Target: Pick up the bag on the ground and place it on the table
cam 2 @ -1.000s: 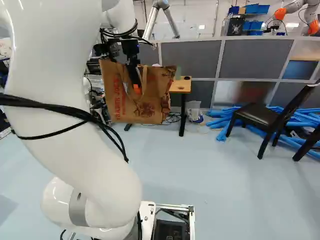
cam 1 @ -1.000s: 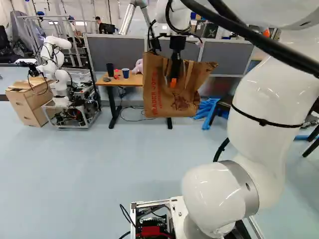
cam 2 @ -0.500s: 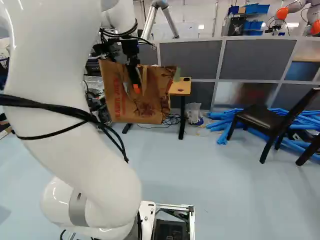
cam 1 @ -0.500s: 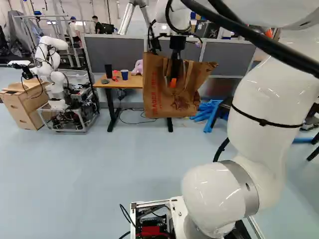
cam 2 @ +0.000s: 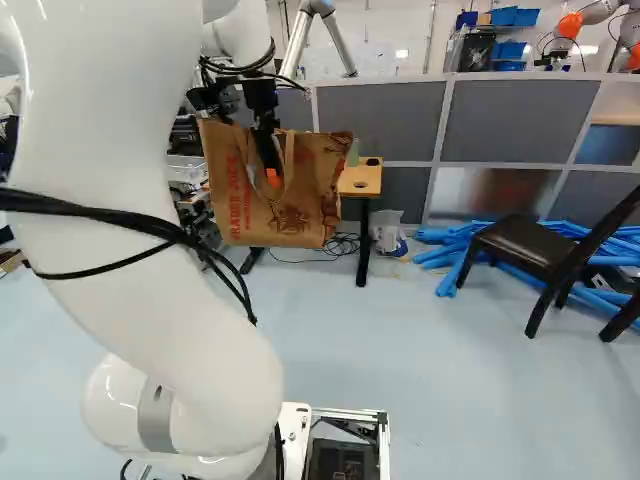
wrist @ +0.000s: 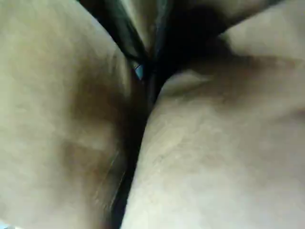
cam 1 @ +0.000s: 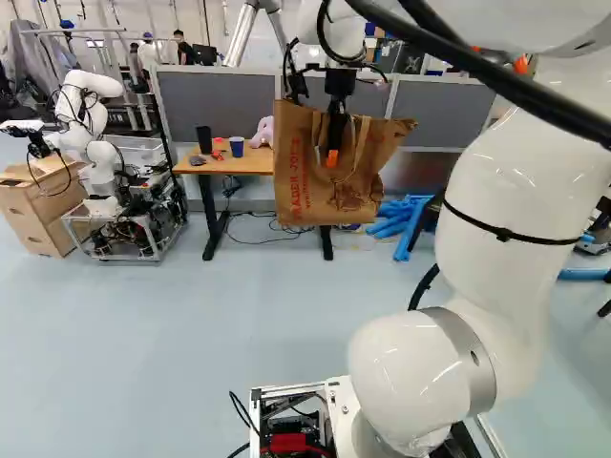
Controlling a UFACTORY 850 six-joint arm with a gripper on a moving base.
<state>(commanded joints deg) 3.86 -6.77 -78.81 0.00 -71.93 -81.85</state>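
bag (cam 1: 315,196) hangs in the air, off the floor (cam 1: 191,334), its upper wall pinched in the claw (cam 1: 332,159); the pick-up looks done. left to do: reach the tabletop (cam 1: 218,167) beyond, bring it over, set it down, release.

Arm (cam 1: 506,200): white, glossy, rounded
Joint ring (cam 1: 481,372): grey, lower right of left base view
Cables (cam 1: 496,80): black, upper right there
Gripper (cam 1: 332,158): black, orange tip
Base frame (cam 1: 286,388): seems silvery metal
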